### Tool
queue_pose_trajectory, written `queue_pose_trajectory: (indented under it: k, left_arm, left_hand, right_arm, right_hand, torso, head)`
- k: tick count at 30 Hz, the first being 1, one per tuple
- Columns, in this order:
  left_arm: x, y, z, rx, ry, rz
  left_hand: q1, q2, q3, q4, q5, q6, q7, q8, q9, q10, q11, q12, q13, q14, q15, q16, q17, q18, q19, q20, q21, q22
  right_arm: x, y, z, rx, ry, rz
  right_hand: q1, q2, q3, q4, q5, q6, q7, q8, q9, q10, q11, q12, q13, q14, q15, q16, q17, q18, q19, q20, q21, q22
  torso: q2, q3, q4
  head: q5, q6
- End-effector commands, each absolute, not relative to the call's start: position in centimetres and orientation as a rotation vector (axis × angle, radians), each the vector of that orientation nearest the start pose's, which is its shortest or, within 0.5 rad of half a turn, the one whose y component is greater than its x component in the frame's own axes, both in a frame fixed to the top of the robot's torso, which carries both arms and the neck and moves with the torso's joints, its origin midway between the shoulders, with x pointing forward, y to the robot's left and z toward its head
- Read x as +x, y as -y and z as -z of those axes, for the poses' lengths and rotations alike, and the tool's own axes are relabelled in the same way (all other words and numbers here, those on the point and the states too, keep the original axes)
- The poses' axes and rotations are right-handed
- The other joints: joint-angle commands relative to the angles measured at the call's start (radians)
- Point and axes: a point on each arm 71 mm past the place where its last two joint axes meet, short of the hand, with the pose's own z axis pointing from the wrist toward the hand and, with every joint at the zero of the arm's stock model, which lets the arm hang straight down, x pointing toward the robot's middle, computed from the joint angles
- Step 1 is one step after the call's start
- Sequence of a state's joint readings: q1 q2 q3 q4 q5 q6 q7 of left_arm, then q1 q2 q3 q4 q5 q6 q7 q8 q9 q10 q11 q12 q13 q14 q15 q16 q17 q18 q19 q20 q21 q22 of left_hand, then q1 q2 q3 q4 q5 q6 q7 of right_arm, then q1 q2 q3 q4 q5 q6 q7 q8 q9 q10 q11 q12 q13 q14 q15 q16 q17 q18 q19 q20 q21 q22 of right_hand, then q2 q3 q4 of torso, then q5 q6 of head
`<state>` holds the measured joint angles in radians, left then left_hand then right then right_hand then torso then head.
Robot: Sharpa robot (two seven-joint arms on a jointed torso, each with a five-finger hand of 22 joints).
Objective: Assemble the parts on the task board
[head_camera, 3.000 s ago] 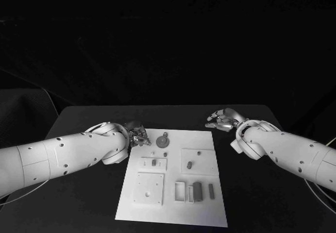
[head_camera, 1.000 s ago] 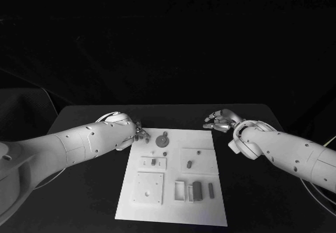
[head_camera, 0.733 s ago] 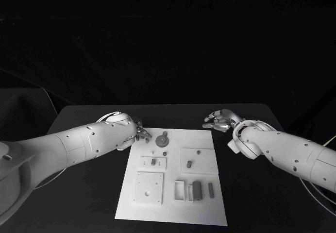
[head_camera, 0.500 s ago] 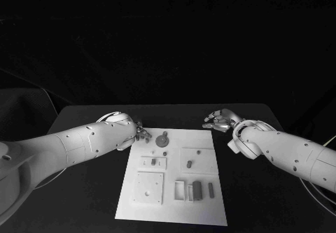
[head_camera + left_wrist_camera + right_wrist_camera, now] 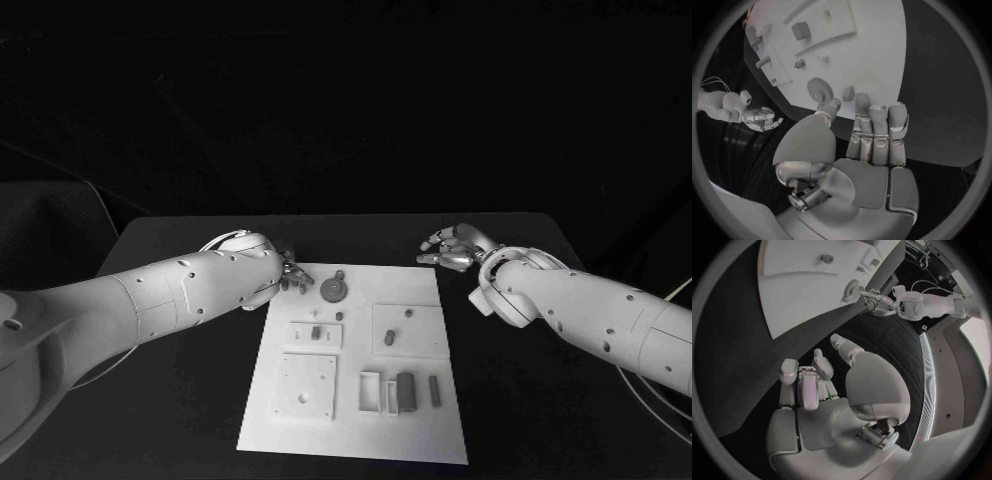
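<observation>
Your task board [image 5: 361, 420] lies mid-table with most parts loose: a gear [image 5: 333, 291] near its far edge and small pieces [image 5: 407, 390] beside the near-end slots. I judge assembly barely begun. Your left hand [image 5: 293, 277] rests at the board's far left corner beside the gear; the left wrist view shows its fingers [image 5: 879, 131] straight, side by side, holding nothing. Your right hand [image 5: 453, 248] hangs off the board's far right corner; the right wrist view shows its fingers [image 5: 807, 382] curled inward, empty.
</observation>
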<state>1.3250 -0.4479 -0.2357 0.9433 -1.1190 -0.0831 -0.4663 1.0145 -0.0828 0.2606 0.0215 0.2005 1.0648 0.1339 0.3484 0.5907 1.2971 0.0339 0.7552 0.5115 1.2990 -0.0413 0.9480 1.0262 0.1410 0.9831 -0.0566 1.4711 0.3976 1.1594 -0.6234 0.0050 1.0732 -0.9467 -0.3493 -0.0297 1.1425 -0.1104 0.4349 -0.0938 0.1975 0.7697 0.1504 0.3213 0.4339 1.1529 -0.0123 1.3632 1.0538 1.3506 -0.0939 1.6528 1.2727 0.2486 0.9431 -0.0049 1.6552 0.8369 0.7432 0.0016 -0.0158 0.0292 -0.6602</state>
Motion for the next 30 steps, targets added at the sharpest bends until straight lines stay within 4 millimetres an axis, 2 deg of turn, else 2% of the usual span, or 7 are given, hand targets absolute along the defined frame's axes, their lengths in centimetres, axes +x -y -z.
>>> queue_pose_trajectory:
  k: [1,30]
  left_arm:
    - [57.87,-19.22,22.69,-0.212,-2.065,0.169]
    - [57.87,-19.24,23.16,-0.228,-2.088,0.188]
  left_hand:
    - [0.017,0.0,0.012,-0.004,0.001,0.009,0.002,-0.006,-0.001,-0.009,-0.002,0.005,0.001,-0.01,0.002,0.004,0.001,0.027,-0.002,-0.001,0.003,0.001]
    - [0.053,0.006,0.037,-0.029,0.004,0.01,0.002,-0.01,-0.004,-0.021,0.002,0.001,-0.001,-0.022,0.006,0.003,0.001,0.024,-0.013,-0.001,-0.001,-0.002]
  right_arm:
    - [55.83,23.07,22.3,0.459,-1.708,-0.72]
    - [55.81,22.82,22.34,0.456,-1.712,-0.725]
  right_hand:
    - [-0.011,0.002,0.0,0.005,0.004,0.013,0.019,0.005,0.0,-0.005,-0.002,-0.002,-0.001,-0.005,0.0,0.007,0.0,0.013,0.005,-0.001,0.058,-0.002]
    - [-0.012,0.003,0.001,0.006,0.004,0.013,0.019,0.005,-0.001,-0.005,-0.002,-0.002,-0.002,-0.005,0.0,0.007,0.0,0.013,0.006,-0.001,0.058,-0.002]
  torso:
    - [0.0,-0.0009,0.0005]
    - [0.0,-0.0006,-0.0004]
  head:
    - [0.001,0.0]
    - [-0.001,-0.006]
